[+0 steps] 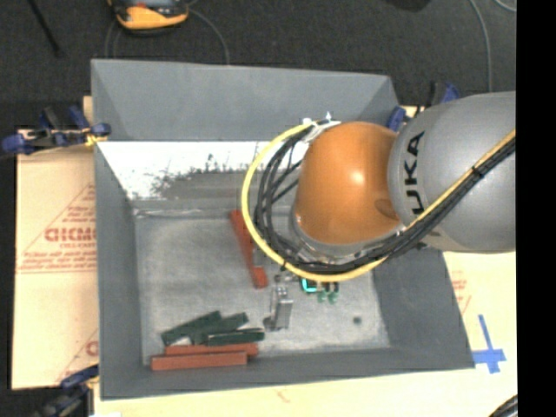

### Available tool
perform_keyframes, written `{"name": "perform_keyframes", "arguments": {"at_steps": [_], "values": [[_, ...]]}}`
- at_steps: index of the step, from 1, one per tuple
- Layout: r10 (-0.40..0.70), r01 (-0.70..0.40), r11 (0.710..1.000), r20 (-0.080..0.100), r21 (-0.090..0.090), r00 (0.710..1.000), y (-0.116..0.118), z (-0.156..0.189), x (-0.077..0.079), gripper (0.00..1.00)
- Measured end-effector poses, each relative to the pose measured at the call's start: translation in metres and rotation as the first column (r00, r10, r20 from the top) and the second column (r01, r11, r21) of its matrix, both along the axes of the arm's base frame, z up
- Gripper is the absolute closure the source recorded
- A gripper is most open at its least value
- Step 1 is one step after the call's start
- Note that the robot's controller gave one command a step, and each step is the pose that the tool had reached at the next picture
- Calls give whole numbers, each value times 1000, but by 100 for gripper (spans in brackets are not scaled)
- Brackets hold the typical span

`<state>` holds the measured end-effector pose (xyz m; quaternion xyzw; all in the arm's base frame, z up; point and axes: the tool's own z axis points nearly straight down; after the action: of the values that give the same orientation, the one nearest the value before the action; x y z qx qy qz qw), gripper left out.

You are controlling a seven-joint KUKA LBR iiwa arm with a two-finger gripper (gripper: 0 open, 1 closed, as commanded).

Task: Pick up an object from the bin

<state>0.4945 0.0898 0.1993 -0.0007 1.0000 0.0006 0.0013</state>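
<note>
Seeing red-brown sticks and dark green pieces heaped along the bin's near edge, left corner | my claw over mid-floor just beyond them, open or closed I cannot tell | orange-red stick lying just behind it

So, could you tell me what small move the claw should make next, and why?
Probably a short shift toward the view's left: the claw seems to hang over bare floor of the bin, while the nearest things, the heap of green and brown sticks and the slanted orange stick, lie just left of it.
</note>
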Motion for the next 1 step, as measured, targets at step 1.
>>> {"name": "perform_keyframes", "arguments": {"at_steps": [1], "values": [[74, -74, 997, 5, -1, 997, 15, -37, -5, 0]]}}
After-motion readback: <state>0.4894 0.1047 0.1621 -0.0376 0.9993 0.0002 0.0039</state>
